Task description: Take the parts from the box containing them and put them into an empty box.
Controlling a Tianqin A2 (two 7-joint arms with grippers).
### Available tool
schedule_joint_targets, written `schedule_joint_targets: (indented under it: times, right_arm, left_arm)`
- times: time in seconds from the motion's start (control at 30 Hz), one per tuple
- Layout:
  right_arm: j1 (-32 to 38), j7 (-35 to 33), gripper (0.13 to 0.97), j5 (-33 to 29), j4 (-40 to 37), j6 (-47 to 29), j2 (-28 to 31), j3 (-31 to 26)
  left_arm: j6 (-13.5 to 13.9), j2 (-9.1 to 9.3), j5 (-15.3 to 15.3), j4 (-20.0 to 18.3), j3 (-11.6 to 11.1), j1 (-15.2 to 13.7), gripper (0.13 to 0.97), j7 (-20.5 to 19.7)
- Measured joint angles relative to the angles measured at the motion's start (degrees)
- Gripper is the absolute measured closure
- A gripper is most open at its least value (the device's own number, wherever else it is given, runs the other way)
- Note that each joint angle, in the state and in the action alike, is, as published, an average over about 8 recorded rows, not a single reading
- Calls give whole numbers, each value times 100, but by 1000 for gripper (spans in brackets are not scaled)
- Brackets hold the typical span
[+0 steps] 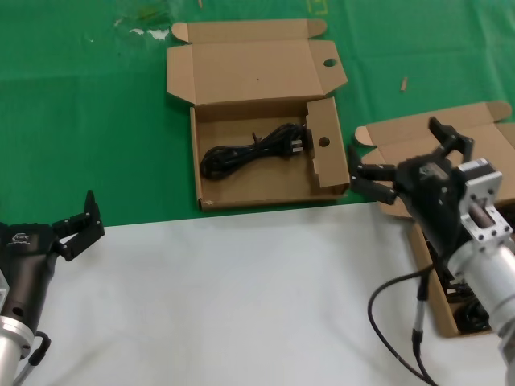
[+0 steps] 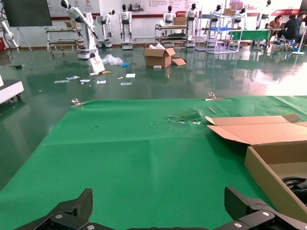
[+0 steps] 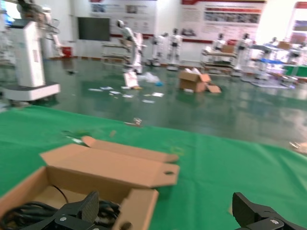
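Right gripper (image 1: 402, 165): fingers spread wide, holding nothing, poised above the near edge of the plain lid of the source box (image 1: 441, 314), which sits at the right edge of the desk (image 1: 233, 297) and lies mostly under the arm. In the head view, dark cables (image 1: 471, 315) show inside this box beside the wrist; how many remain cannot be told.

Left gripper (image 1: 76, 229): fingers also apart and empty, parked low at the left edge of the desk, well apart from both boxes.

Holed box (image 1: 257, 189): on the green cloth (image 1: 88, 121) at centre, lid flipped back, a round hole in the lid flap and another in the side panel. One coiled cable (image 1: 253, 153) already lies across its floor, so this box is not strictly empty.

Step in hand, judged: the right arm returns to the source box for another cable. To do it well, the fingers should descend clear of the lid and straddle a bundle at its middle, across its short axis, so that plug and loops lift together without snagging on neighbouring cables or the box wall.
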Motion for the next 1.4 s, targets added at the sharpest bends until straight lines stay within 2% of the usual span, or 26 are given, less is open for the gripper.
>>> schedule_joint_targets:
  times: [0.37, 1.4]
  right_arm:
    - [-611, 5, 129, 195, 247, 635, -95, 236]
    - [-631, 5, 129, 202, 255, 656, -98, 243]
  left_arm:
    - [0, 0, 0, 0, 0, 0, 132, 0]
    - [0, 0, 0, 0, 0, 0, 132, 0]
